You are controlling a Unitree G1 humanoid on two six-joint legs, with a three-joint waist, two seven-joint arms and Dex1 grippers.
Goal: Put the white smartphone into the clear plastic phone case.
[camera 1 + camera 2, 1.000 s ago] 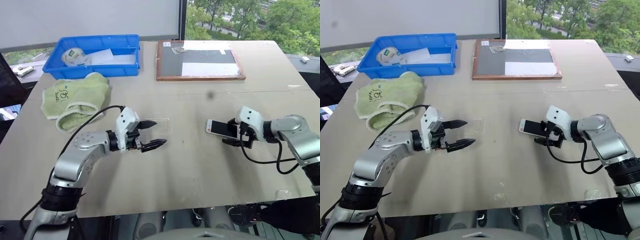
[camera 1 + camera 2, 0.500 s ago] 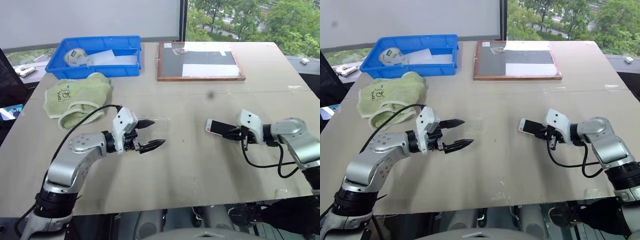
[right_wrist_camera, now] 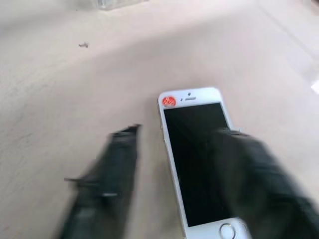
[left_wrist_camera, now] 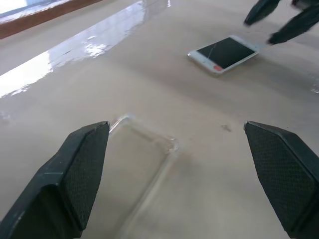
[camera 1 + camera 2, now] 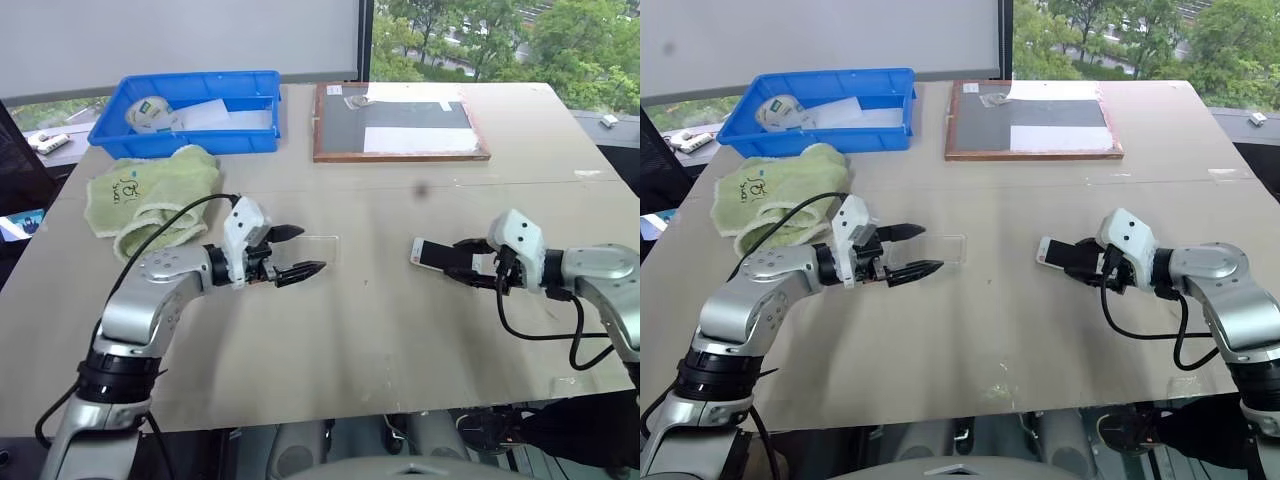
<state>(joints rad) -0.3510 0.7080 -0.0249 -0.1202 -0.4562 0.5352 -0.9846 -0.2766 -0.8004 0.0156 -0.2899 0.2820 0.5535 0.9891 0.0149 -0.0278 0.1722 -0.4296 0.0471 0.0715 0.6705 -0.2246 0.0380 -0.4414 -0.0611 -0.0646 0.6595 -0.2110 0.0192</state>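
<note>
Right pincer [image 5: 470,260] has reopened over white smartphone [image 5: 432,256]; left pincer [image 5: 302,251] gapes empty.

- On the table [image 5: 380,330], left of middle: the clear plastic phone case [image 5: 312,247], lying flat — left gripper [image 5: 297,251] over its near-left end.
- Right of middle, well apart from it: the white smartphone [image 5: 438,256], flat, right gripper [image 5: 462,259] at its right end.
- Behind the left arm: folded towel [image 5: 150,195].
- Farther back: bin [image 5: 190,110] at left, framed board [image 5: 400,120] to its right.
</note>
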